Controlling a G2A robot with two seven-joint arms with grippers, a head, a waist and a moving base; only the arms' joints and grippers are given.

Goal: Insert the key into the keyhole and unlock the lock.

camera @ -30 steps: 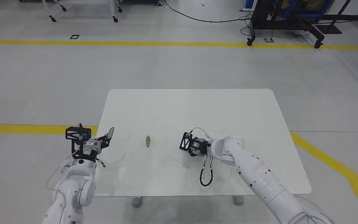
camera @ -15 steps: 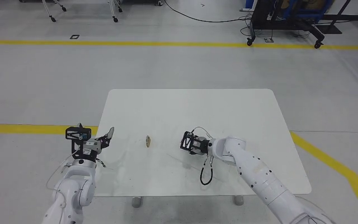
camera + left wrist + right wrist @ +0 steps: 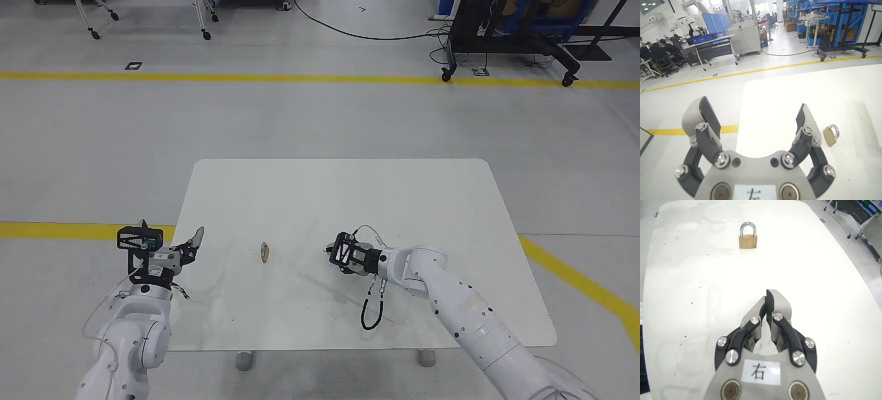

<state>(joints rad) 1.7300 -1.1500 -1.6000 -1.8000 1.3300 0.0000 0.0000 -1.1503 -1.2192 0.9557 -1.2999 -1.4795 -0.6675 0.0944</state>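
White table (image 3: 810, 256), right pincer (image 3: 767, 293) closed, padlock (image 3: 748, 241) apart

Padlock (image 3: 264, 251) lies on table (image 3: 400, 190), in left half, nearer front edge than back edge. Left gripper (image 3: 197, 238) straddles table's left edge, left of padlock, apart from it. Right gripper (image 3: 333, 252) over table near middle, right of padlock, tips toward it, apart from it. Padlock sits between two grippers, roughly midway. Floor line (image 3: 300, 77) runs across behind table. Second floor line (image 3: 60, 230) meets table's left side beside left gripper. Wheeled rack (image 3: 510, 30) stands on floor behind table's back right corner.
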